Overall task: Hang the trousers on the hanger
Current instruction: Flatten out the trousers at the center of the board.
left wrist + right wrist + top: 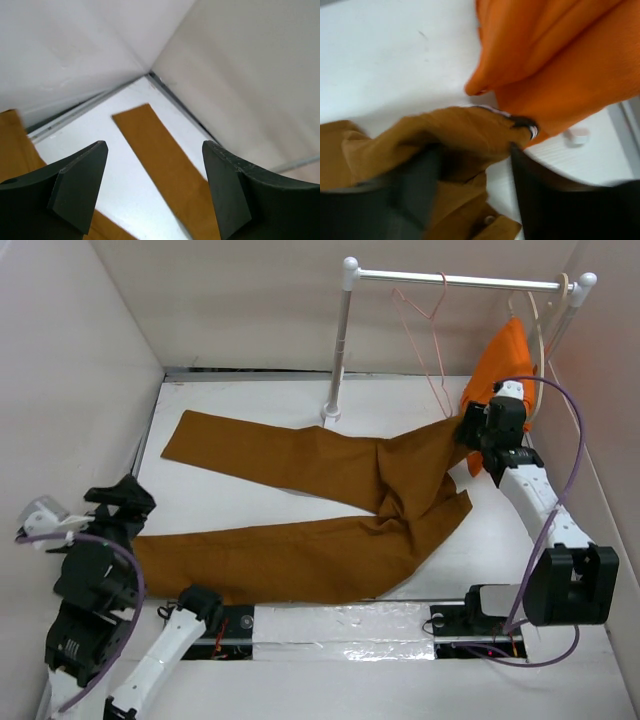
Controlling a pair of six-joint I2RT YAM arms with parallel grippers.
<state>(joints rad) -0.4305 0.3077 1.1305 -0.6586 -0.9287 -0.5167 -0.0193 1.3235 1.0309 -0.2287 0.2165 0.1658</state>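
The ochre-brown trousers (330, 540) lie spread on the white table, both legs running left and the waist raised at the right. My right gripper (468, 430) is at that waist. In the blurred right wrist view its jaws (475, 147) stand apart, with the trousers' waist (455, 130) bunched over the left finger and a strip of table showing beside the right finger. My left gripper (128, 498) hovers open by the hem of the near leg, nothing between its fingers (155, 145); a trouser leg (165, 160) lies below. The pink wire hanger (420, 330) hangs on the rail.
A white rail (450, 280) on a post (340, 340) stands at the back right. A bright orange garment (500, 365) hangs from a cream hanger (545, 330) just behind my right gripper, and fills the top right of the right wrist view (560, 60). White walls enclose the table.
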